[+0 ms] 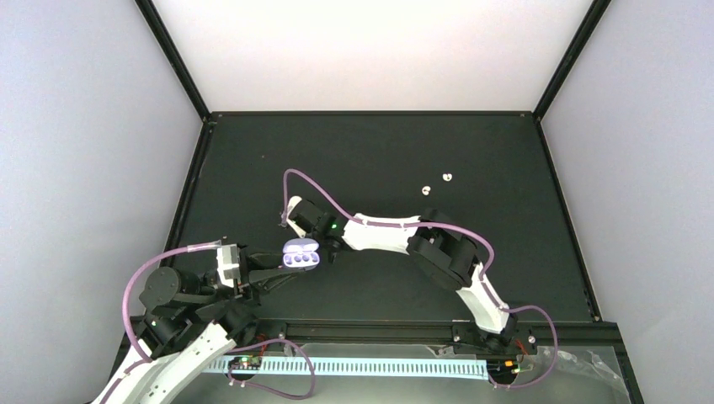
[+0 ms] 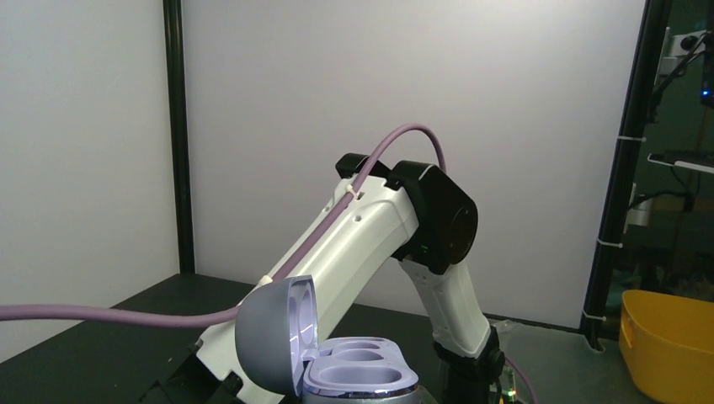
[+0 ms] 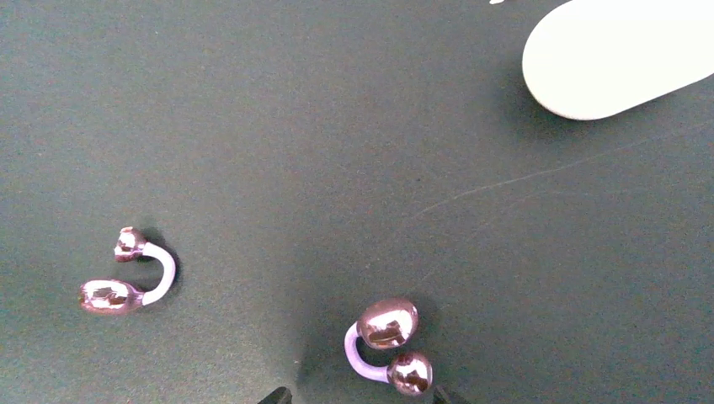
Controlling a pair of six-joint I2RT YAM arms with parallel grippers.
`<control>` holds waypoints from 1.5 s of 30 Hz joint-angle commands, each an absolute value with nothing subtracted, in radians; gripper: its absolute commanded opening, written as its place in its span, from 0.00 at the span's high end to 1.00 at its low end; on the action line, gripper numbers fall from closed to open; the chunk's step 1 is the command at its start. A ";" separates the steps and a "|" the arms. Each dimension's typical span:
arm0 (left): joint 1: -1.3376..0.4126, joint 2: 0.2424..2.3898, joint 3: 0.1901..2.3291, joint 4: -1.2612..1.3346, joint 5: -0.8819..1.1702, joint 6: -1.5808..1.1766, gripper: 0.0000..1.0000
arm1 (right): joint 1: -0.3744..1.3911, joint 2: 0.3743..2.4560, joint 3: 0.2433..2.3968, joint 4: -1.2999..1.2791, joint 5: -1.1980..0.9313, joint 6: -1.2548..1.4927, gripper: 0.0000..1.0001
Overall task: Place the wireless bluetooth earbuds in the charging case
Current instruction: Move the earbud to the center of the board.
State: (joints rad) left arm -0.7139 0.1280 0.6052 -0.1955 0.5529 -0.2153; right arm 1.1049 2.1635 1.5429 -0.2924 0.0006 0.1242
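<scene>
The purple charging case point(image 1: 301, 253) is gripped at its base by the left hand point(image 1: 285, 269), whose fingers are closed on it over the near left part of the worktop point(image 1: 505, 252). Its lid is swung open, and both wells are exposed in the left wrist view. Whether the case also rests on the worktop cannot be told.

The right hand point(image 3: 358, 396) is spread wide. Only its two dark tips are seen at the lower edge of the right wrist view, and nothing is clamped between them. One purple earbud point(image 3: 387, 345) lies on the worktop just ahead of the gap between those tips, with no contact visible. A second purple earbud point(image 3: 126, 282) lies well apart, at the left of that view. A white shape point(image 3: 615, 55) is partly cut off at the upper right corner.

A white earbud point(image 1: 426, 190) and another white earbud point(image 1: 448, 177) lie near each other farther back on the worktop, well away from both hands.
</scene>
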 commanded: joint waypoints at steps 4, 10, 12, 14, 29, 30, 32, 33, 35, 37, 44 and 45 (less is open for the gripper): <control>-0.715 0.114 0.632 -0.217 0.546 -0.203 0.98 | 1.106 2.227 1.620 -0.326 0.042 0.092 0.55; -0.715 0.112 0.635 -0.227 0.539 -0.202 0.98 | 1.105 2.275 1.677 -0.355 0.075 0.077 0.51; -0.715 0.113 0.635 -0.229 0.538 -0.202 0.99 | 1.105 2.293 1.692 -0.364 0.083 0.072 0.52; -0.716 0.113 0.637 -0.230 0.535 -0.201 0.99 | 1.106 2.299 1.694 -0.368 0.088 0.071 0.54; -0.716 0.128 0.621 -0.210 0.537 -0.204 0.98 | 1.106 2.211 1.490 -0.299 0.226 0.137 0.73; -0.715 0.129 0.621 -0.209 0.538 -0.204 0.99 | 1.106 2.198 1.473 -0.291 0.238 0.150 0.74; -0.716 0.132 0.620 -0.207 0.539 -0.204 0.98 | 1.106 2.175 1.435 -0.276 0.259 0.170 0.75; -0.716 0.133 0.620 -0.205 0.540 -0.205 0.98 | 1.106 2.162 1.417 -0.268 0.271 0.182 0.75; -0.715 0.136 0.617 -0.203 0.542 -0.207 0.98 | 1.104 2.137 1.382 -0.252 0.292 0.197 0.77; -0.716 0.142 0.616 -0.198 0.543 -0.209 0.98 | 1.104 2.117 1.348 -0.244 0.317 0.212 0.78; -0.715 0.147 0.614 -0.193 0.546 -0.211 0.98 | 1.077 2.010 1.219 -0.256 0.412 0.353 0.79; -0.715 0.147 0.612 -0.192 0.546 -0.211 0.98 | 1.066 1.986 1.193 -0.254 0.415 0.384 0.79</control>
